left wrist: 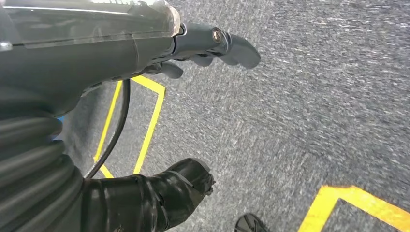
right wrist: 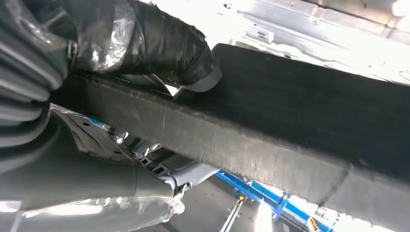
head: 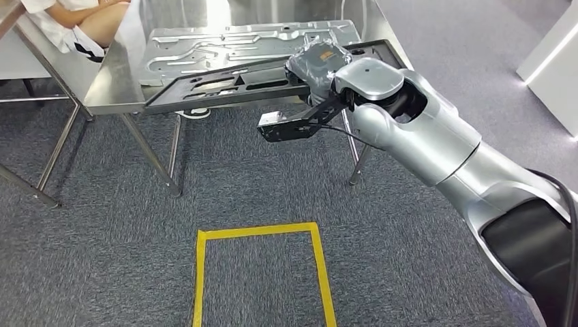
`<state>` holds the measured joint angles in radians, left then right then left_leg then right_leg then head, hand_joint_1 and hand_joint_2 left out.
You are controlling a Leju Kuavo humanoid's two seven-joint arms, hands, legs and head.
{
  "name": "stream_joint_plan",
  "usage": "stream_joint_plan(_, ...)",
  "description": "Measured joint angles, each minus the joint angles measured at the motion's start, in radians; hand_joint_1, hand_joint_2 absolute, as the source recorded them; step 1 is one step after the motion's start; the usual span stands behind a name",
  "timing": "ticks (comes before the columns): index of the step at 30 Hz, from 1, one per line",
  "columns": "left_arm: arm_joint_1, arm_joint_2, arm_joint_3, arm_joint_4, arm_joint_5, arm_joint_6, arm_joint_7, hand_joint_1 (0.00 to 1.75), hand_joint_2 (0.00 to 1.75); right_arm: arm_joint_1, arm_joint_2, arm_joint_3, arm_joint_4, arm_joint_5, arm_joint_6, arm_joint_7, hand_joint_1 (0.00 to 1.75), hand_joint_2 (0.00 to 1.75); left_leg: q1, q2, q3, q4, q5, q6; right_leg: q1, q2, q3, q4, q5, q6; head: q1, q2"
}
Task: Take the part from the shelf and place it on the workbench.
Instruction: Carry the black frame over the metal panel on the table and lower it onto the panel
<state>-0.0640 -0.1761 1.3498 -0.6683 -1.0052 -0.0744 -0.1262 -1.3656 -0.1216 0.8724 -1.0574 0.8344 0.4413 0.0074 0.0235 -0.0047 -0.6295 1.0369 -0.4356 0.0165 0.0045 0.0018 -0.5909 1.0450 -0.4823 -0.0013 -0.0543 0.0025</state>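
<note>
The part is a long flat black panel with several cutouts. It lies tilted across the front edge of the steel workbench, and its front long edge, right of the middle, is in my right hand, which is wrapped in clear plastic. In the right wrist view the thumb presses on the top of the black panel, close to its thick edge. Behind the panel, a silver stamped sheet lies flat on the bench. My left hand hangs over the carpet and holds nothing.
A person sits at the bench's far left corner. The bench's thin steel legs stand on grey carpet. A yellow tape rectangle marks the floor in front of me. A white unit stands at the right.
</note>
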Motion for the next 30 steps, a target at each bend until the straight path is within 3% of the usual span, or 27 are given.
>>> stream_joint_plan(2,0.000,0.000,0.000,0.000,0.000,0.000,0.000,0.00,1.75,-0.005,-0.003,-0.001,0.001,0.000,0.001,-0.001,1.75,1.75,0.005,0.001,0.012,-0.011,0.000,0.012,-0.003,-0.001,-0.031,0.067,-0.036,0.012,0.002,0.000)
stream_joint_plan(4,0.000,0.000,0.000,0.000,0.000,0.000,-0.001,0.00,1.75,-0.008,-0.006,-0.001,0.002,0.000,0.004,-0.004,1.75,1.75,0.004,0.002,0.020,-0.013,-0.006,0.020,-0.010,0.000,-0.101,0.195,-0.083,0.022,0.003,0.000)
stream_joint_plan(5,0.000,0.000,0.000,0.000,0.000,0.000,-0.001,0.00,1.75,-0.008,-0.008,0.000,0.003,0.000,0.006,-0.005,1.75,1.75,0.005,0.001,0.023,-0.013,-0.009,0.021,-0.013,-0.001,-0.133,0.245,-0.092,0.026,0.003,0.000)
stream_joint_plan(6,0.000,0.000,0.000,0.000,0.000,0.000,-0.001,0.00,1.75,-0.008,-0.009,0.000,0.004,0.000,0.008,-0.006,1.75,1.75,0.005,0.000,0.027,-0.013,-0.013,0.020,-0.017,-0.001,-0.151,0.263,-0.082,0.029,0.003,0.000)
stream_joint_plan(7,-0.001,0.000,0.000,0.000,0.000,0.000,-0.001,0.00,1.75,-0.009,-0.010,0.000,0.004,-0.001,0.010,-0.007,1.75,1.75,0.006,-0.001,0.034,-0.013,-0.018,0.018,-0.020,-0.001,-0.150,0.243,-0.053,0.030,0.003,0.000)
stream_joint_plan(9,0.001,0.000,0.000,0.001,-0.001,0.001,-0.001,0.00,1.75,-0.012,-0.012,0.000,0.005,-0.004,0.011,-0.005,1.75,1.75,0.007,-0.003,0.049,-0.013,-0.029,0.011,-0.023,-0.002,-0.106,0.121,0.031,0.029,0.003,0.000)
stream_joint_plan(11,0.002,0.000,0.000,0.004,-0.002,0.004,0.000,0.00,1.75,-0.016,-0.016,0.000,0.004,-0.008,0.011,-0.001,1.75,1.75,0.004,-0.004,0.054,-0.011,-0.038,0.001,-0.019,-0.003,-0.063,0.021,0.069,0.021,0.003,0.000)
stream_joint_plan(13,0.001,0.001,0.000,0.007,-0.002,0.007,0.001,0.00,1.75,-0.019,-0.020,0.000,0.003,-0.010,0.012,0.002,1.75,1.75,0.002,-0.004,0.052,-0.012,-0.041,-0.011,-0.011,-0.002,-0.051,-0.005,0.060,0.011,0.002,0.000)
stream_joint_plan(16,0.000,0.003,0.000,0.010,-0.002,0.009,0.001,0.00,1.75,-0.019,-0.028,0.000,0.000,-0.015,0.010,0.004,1.75,1.75,0.005,-0.001,0.050,0.006,-0.059,-0.027,-0.016,-0.002,-0.031,-0.022,0.055,-0.011,0.001,0.000)
stream_joint_plan(17,0.000,0.004,0.000,0.010,-0.002,0.009,0.001,0.00,1.75,-0.020,-0.029,0.000,-0.001,-0.017,0.010,0.004,1.75,1.75,0.006,0.000,0.033,0.045,-0.078,-0.029,-0.019,-0.003,-0.022,-0.028,0.053,-0.018,0.001,0.000)
stream_joint_plan(19,0.002,0.006,0.000,0.011,-0.002,0.009,0.002,0.00,1.75,-0.020,-0.031,0.000,-0.001,-0.020,0.011,0.005,1.75,1.75,0.006,0.000,-0.038,0.172,-0.124,-0.033,-0.015,-0.002,-0.013,-0.030,0.045,-0.030,0.000,0.000)
stream_joint_plan(20,0.002,0.007,0.000,0.012,-0.002,0.009,0.003,0.00,1.75,-0.018,-0.031,0.001,-0.001,-0.022,0.011,0.004,1.75,1.75,0.006,0.000,-0.078,0.233,-0.138,-0.035,-0.013,-0.001,-0.010,-0.028,0.041,-0.033,0.000,0.000)
stream_joint_plan(21,0.002,0.008,0.000,0.012,-0.002,0.009,0.004,0.00,1.75,-0.016,-0.031,0.003,-0.001,-0.023,0.012,0.003,1.75,1.75,0.006,0.000,-0.105,0.264,-0.134,-0.036,-0.012,0.001,-0.006,-0.026,0.036,-0.034,0.000,0.000)
stream_joint_plan(22,0.001,0.009,0.000,0.012,-0.002,0.009,0.005,0.00,1.75,-0.014,-0.030,0.004,-0.001,-0.024,0.012,0.002,1.75,1.75,0.006,0.001,-0.112,0.256,-0.110,-0.035,-0.011,0.002,-0.002,-0.023,0.030,-0.033,0.000,0.000)
stream_joint_plan(23,0.002,0.010,0.000,0.012,-0.002,0.009,0.005,0.00,1.75,-0.014,-0.030,0.005,-0.001,-0.024,0.012,0.001,1.75,1.75,0.006,0.001,-0.099,0.210,-0.068,-0.033,-0.010,0.004,0.005,-0.019,0.023,-0.031,0.000,0.000)
stream_joint_plan(25,0.003,0.013,0.000,0.013,-0.002,0.009,0.005,0.00,1.75,-0.014,-0.031,0.005,-0.001,-0.023,0.012,0.002,1.75,1.75,0.003,0.002,-0.048,0.083,0.004,-0.028,-0.008,0.004,0.016,-0.011,0.006,-0.024,0.000,0.000)
stream_joint_plan(27,0.002,0.015,0.001,0.013,-0.002,0.009,0.005,0.00,1.75,-0.015,-0.031,0.006,0.000,-0.025,0.012,0.002,1.75,1.75,-0.002,0.001,-0.018,0.019,0.015,-0.019,-0.005,0.004,0.017,-0.006,-0.003,-0.015,0.001,0.000)
stream_joint_plan(30,0.000,0.017,0.000,0.014,-0.003,0.009,0.004,0.00,1.75,-0.016,-0.031,0.006,0.002,-0.036,0.011,0.001,1.75,1.75,-0.001,0.000,-0.009,0.006,0.005,-0.006,-0.004,0.003,0.018,-0.005,-0.011,0.000,0.001,0.000)
